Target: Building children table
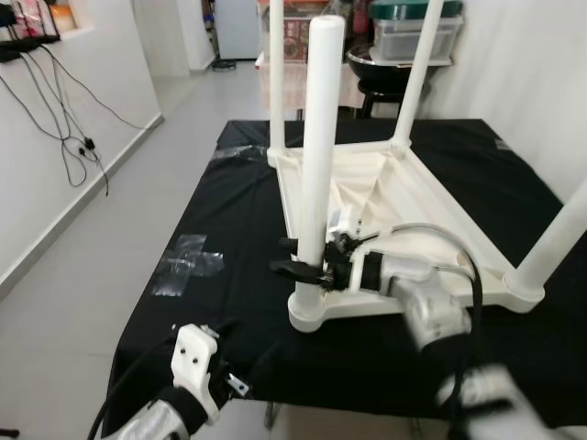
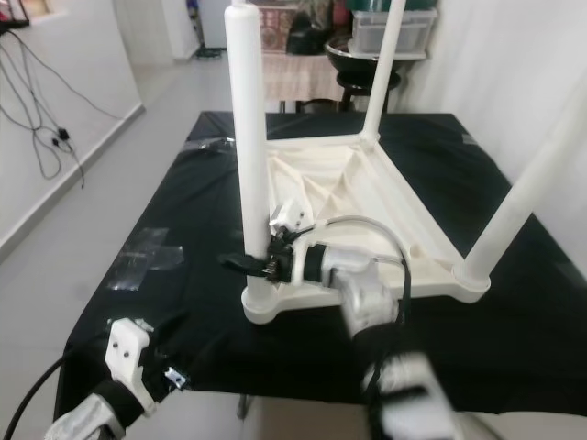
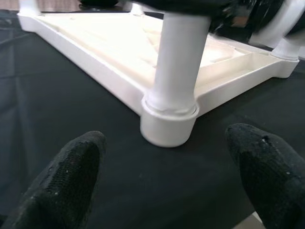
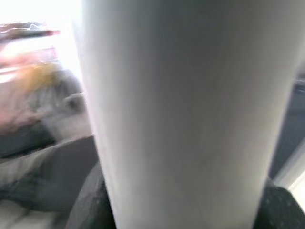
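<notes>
Left gripper (image 3: pixel 162 181): low at the near edge of the black cloth (image 1: pixel 220 229), fingers (image 3: pixel 66 176) spread wide, nothing between them. In the left wrist view the near corner socket (image 3: pixel 169 125) of the table sits ahead of the open fingers, apart from them.

Right gripper (image 1: pixel 307 269): reaches in from the robot's right, fingers closed around the near leg (image 1: pixel 319 137) just above its socket. In the right wrist view the leg fills the gap between the two dark fingertips (image 4: pixel 279 207), touching on both sides.

Table (image 1: pixel 404 197): white plastic, lying upside down on the cloth, underside ribs facing up. Near leg stands upright in the near-left corner socket. A second leg (image 1: pixel 555 243) stands in the near-right corner, leaning strongly in view. Two more legs (image 1: pixel 417 78) rise from the far corners; the far-left leg (image 1: pixel 276 73) is upright.

Cloth: covers a low platform; patches of clear tape (image 1: pixel 188 261) stuck on its left part, near the edge.

Floor (image 1: pixel 83 266): light grey, to the left of the platform. Black cables (image 1: pixel 69 137) hang down the white wall on the left.

Far: a black stool (image 1: pixel 381 87) behind the platform. Above it, a clear storage box (image 1: pixel 415 37) with a dark green lid; contents cannot be made out.
</notes>
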Available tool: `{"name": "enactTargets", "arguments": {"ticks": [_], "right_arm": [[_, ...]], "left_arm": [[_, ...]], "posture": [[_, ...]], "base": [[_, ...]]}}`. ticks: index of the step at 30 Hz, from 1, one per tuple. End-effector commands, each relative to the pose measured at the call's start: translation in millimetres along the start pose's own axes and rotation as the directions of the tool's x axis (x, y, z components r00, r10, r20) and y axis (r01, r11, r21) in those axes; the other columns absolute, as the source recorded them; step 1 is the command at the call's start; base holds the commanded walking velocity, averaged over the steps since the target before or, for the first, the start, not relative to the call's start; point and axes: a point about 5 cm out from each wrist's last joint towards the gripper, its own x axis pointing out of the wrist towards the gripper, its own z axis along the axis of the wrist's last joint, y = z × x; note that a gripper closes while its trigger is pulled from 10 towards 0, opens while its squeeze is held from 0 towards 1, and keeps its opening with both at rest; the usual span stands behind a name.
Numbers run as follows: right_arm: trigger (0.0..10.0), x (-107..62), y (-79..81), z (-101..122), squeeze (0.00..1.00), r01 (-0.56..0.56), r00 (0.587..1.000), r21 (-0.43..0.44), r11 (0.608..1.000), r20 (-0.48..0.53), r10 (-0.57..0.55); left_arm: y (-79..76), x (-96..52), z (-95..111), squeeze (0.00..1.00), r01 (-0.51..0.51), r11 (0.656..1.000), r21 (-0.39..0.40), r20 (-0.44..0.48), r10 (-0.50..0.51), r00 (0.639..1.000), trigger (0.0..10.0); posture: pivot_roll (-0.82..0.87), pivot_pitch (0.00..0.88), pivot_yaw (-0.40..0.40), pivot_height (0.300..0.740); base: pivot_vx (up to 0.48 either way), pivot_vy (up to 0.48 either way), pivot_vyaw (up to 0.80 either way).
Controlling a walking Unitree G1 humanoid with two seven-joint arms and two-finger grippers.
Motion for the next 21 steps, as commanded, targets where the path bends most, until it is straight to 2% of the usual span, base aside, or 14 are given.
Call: {"name": "enactTargets", "arguments": {"ticks": [1, 2, 4, 6, 10, 11, 12, 13, 16, 19, 21], "right_arm": [[0.0, -26.9, -15.9, -34, 0.0, 0.378, 0.909, 0.021, 0.926, -0.197, -0.367], [0.0, -22.6, -13.4, -31, 0.0, 0.306, 0.937, 0.032, 0.952, -0.187, -0.295], [0.0, -22.6, -13.4, -31, 0.0, 0.306, 0.937, 0.032, 0.952, -0.187, -0.295], [0.0, -10.4, -10.3, -26, 0.0, 0.176, 0.974, 0.054, 0.983, -0.154, -0.166], [0.0, -4.0, -5.0, -27, 0.0, 0.13, 0.982, 0.067, 0.989, -0.148, -0.119], [5.9, -1.4, 3.5, -23, 0.0, 0.07, 0.989, 0.049, 0.996, -0.137, -0.063], [5.9, -1.4, 3.5, -23, 0.0, 0.07, 0.989, 0.049, 0.996, -0.137, -0.063], [10.0, 0.8, 6.1, -18, 1.0, 0.014, 0.994, 0.061, 0.998, -0.112, -0.007], [10.0, 4.9, 11.1, 0, 1.0, -0.121, 0.991, 0.106, 0.987, -0.037, 0.126], [10.0, 6.9, 6.3, 13, 1.0, -0.158, 0.987, 0.078, 0.984, -0.008, 0.159], [10.0, 6.6, -0.2, 25, 1.0, -0.291, 0.957, 0.012, 0.957, 0.002, 0.291]], "left_arm": [[4.8, -4.7, -1, 0.0, -0.005, 1.0, -0.008, -0.007, 0.005, 1.0, 10.0], [5.5, -4.8, -1, 0.0, -0.002, 1.0, -0.014, -0.008, 0.002, 1.0, 10.0], [5.5, -4.8, -1, 0.0, -0.002, 1.0, -0.014, -0.008, 0.002, 1.0, 10.0], [6.5, -4.6, -1, 0.0, 0.008, 1.0, -0.02, -0.012, -0.008, 1.0, 10.0], [7.0, -4.9, -1, 0.0, 0.01, 1.0, -0.023, -0.016, -0.01, 1.0, 10.0], [7.2, -5.3, -1, 0.0, 0.001, 1.0, -0.027, -0.014, -0.001, 1.0, 10.0], [7.2, -5.3, -1, 0.0, 0.001, 1.0, -0.027, -0.014, -0.001, 1.0, 10.0], [7.4, -5.0, -1, 0.0, 0.0, 0.999, -0.033, -0.014, -0.001, 1.0, 10.0], [7.7, -3.4, -1, 0.0, 0.009, 0.999, -0.05, -0.014, -0.01, 1.0, 10.0], [7.6, -1.8, -2, 0.0, 0.015, 0.998, -0.058, -0.013, -0.015, 1.0, 10.0], [7.1, -0.4, -2, 0.0, 0.017, 0.998, -0.062, -0.012, -0.018, 1.0, 10.0]], "posture": [[-0.04, 0.0, 0.034, 0.74], [-0.03, 0.0, 0.032, 0.74], [-0.03, 0.0, 0.032, 0.74], [0.0, 0.0, 0.022, 0.74], [0.01, 0.0, 0.03, 0.74], [0.01, 0.0, 0.033, 0.74], [0.01, 0.0, 0.033, 0.74], [0.01, 0.0, 0.031, 0.74], [0.01, 0.0, 0.031, 0.74], [0.01, 0.0, 0.029, 0.74], [0.02, 0.0, 0.026, 0.74]], "base": [[0.0, 0.0, 0.0], [0.0, 0.0, 0.0], [0.0, 0.0, 0.0], [0.0, 0.0, 0.0], [0.0, 0.0, 0.0], [0.0, 0.0, 0.0], [0.0, 0.0, 0.0], [0.0, 0.0, 0.0], [0.0, 0.0, 0.0], [0.0, 0.0, 0.0], [0.0, 0.0, 0.0]]}}
